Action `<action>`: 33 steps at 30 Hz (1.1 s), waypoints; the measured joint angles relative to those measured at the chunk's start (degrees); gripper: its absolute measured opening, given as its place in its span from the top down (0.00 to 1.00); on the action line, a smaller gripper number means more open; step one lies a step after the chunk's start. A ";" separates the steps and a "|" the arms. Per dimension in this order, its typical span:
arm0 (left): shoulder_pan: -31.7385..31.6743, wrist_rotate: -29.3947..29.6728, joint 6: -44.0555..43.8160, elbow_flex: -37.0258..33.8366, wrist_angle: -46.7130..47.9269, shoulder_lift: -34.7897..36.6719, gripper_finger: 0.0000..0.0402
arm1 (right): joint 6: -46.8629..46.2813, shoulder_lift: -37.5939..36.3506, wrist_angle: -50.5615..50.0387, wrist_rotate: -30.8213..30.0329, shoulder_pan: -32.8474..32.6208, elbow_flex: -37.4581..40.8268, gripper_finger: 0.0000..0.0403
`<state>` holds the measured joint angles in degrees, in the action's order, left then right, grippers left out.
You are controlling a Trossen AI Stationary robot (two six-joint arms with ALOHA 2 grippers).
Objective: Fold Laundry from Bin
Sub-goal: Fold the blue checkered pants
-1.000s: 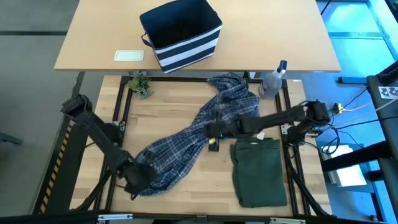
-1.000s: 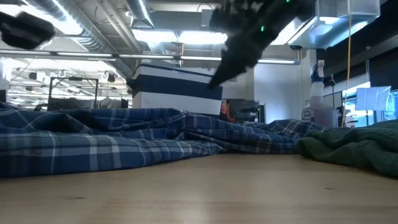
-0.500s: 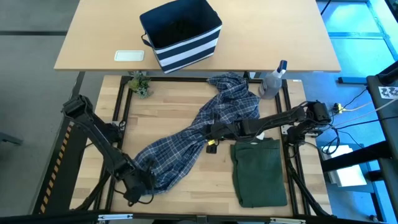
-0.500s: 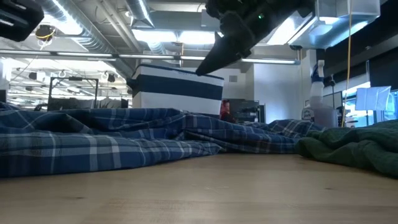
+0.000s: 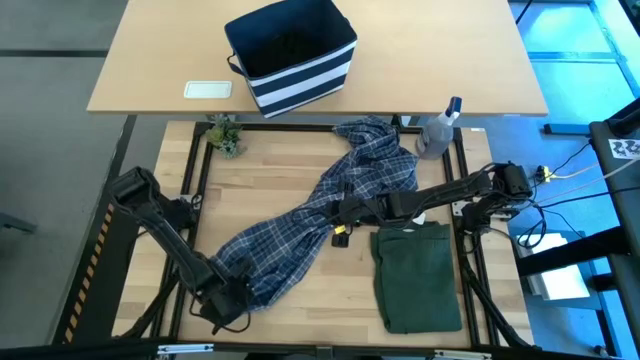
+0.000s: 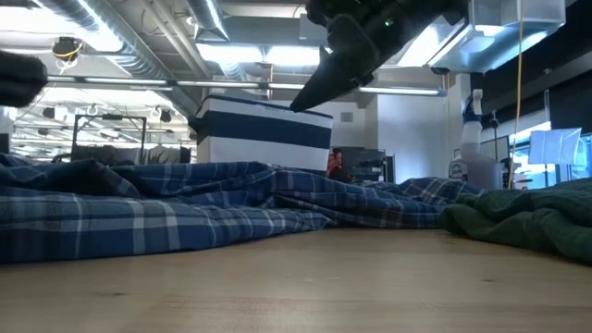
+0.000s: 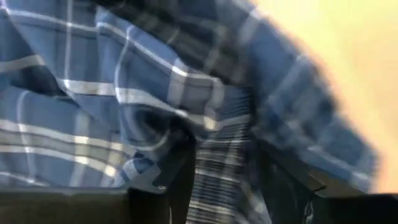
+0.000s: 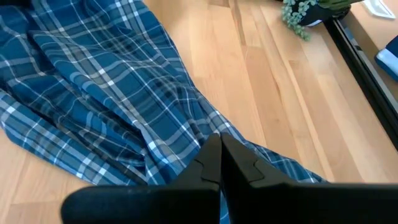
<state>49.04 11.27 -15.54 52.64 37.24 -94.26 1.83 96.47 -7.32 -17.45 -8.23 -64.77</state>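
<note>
change since earlier: since the frame a second back, the left gripper (image 5: 232,296) has been drawn a little nearer to the table's near edge, and its fingers have been parted; the right arm has hardly shifted in the last half second.
left gripper: found at the near-left end of the plaid shirt (image 5: 320,215); in the left wrist view its fingers (image 7: 180,177) are seen spread, with a fold of plaid cloth lying between them; whether the cloth is gripped cannot be told.
right gripper: held above the middle of the table over the shirt (image 8: 211,165); its fingers are pressed together, nothing between them.
plaid shirt: laid in a crumpled diagonal band from the far right, by the spray bottle (image 5: 438,130), down to the near left.
green garment: a dark olive-green garment (image 5: 415,275) is laid folded flat at the near right, just beside the shirt.
bin: the striped bin (image 5: 290,55) is set on the far table, well apart from both grippers, with dark cloth seen inside.
other items: a small plant (image 5: 225,135) is placed at the far-left corner of the work surface.
</note>
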 joint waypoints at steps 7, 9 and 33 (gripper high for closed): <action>-2.77 8.95 1.08 -0.02 1.51 -2.12 0.61 | -0.02 0.00 0.36 2.16 0.00 0.00 1.00; -4.06 9.72 1.08 -0.02 1.17 -2.12 0.61 | -0.02 0.00 0.29 2.48 -0.02 0.00 1.00; -6.09 11.78 -1.59 5.39 6.20 0.60 1.00 | 0.00 0.00 0.41 4.07 -0.02 0.00 1.00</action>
<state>42.95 23.05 -17.12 58.03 43.44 -93.67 1.83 96.47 -6.91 -13.39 -8.25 -64.77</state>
